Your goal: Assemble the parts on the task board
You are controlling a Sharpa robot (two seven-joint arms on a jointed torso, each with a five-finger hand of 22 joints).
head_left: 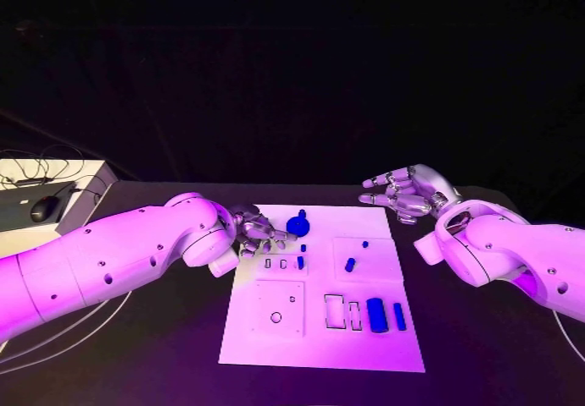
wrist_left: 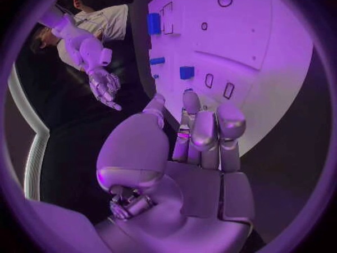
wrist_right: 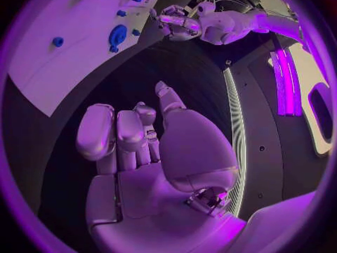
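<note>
The white task board (head_left: 323, 338) lies in the middle of the black table. A round blue part (head_left: 298, 226) stands near its far left corner, with small blue parts (head_left: 350, 265) further in. Two longer blue parts (head_left: 375, 315) lie beside empty slots near the front. My left hand (head_left: 259, 233) hovers at the board's far left edge, close to the round part. Its fingers are loosely bent and its palm (wrist_left: 200, 174) is empty. My right hand (head_left: 402, 194) hangs beyond the far right corner, off the board, with its fingers bent and close together and nothing in it (wrist_right: 140, 152).
A pale side table with a computer mouse (head_left: 43, 207) and cables stands at the far left. White cables (head_left: 49, 338) trail over the black table under my left arm.
</note>
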